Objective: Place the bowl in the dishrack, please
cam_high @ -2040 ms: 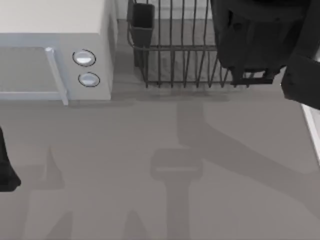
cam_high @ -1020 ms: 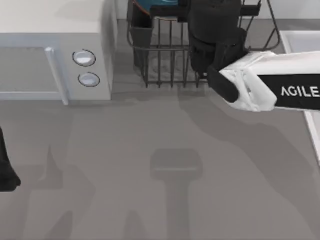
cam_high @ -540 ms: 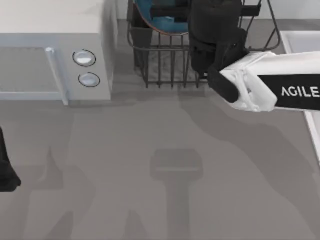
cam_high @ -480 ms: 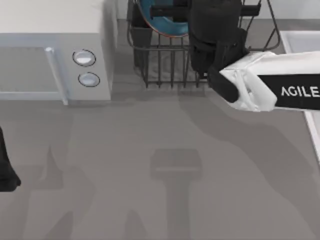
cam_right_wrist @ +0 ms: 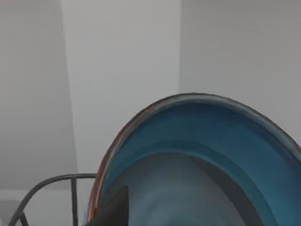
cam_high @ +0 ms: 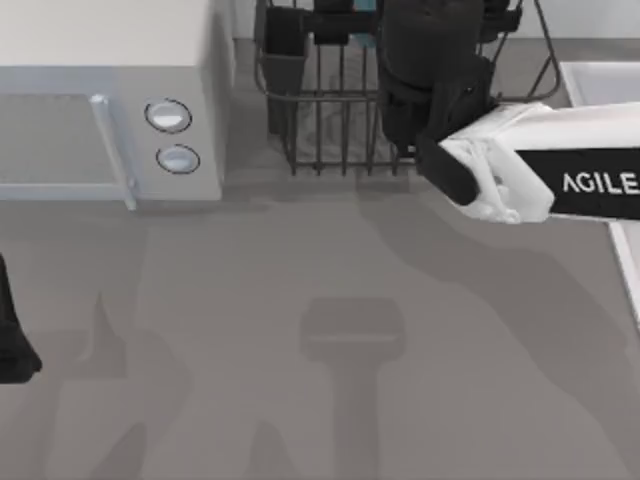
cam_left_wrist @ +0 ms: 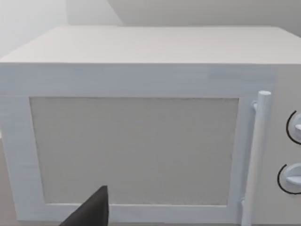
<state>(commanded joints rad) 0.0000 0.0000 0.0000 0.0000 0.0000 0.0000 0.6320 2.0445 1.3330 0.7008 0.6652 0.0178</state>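
Note:
The bowl (cam_right_wrist: 202,150) is blue inside with a reddish rim and stands tilted on edge close to the right wrist camera. My right gripper (cam_high: 340,15) reaches over the back of the dishrack (cam_high: 330,130) and is shut on the bowl; one dark finger (cam_right_wrist: 110,212) lies against the bowl's rim. The dishrack is a dark wire rack at the top middle of the table, with a dark utensil cup (cam_high: 285,50) at its left corner. A curved rim wire of the dishrack (cam_right_wrist: 51,181) shows left of the bowl. My left arm (cam_high: 10,340) stays parked at the table's left edge.
A pale grey microwave (cam_high: 110,100) with two round knobs stands at the back left, right beside the rack; its door (cam_left_wrist: 136,150) faces the left wrist camera. A white raised edge (cam_high: 600,80) lies at the far right. Grey table (cam_high: 300,350) spreads in front.
The blue bowl, seen over the rack beside the utensil cup half a second ago, has moved up past the top view's upper edge. The right arm has barely shifted.

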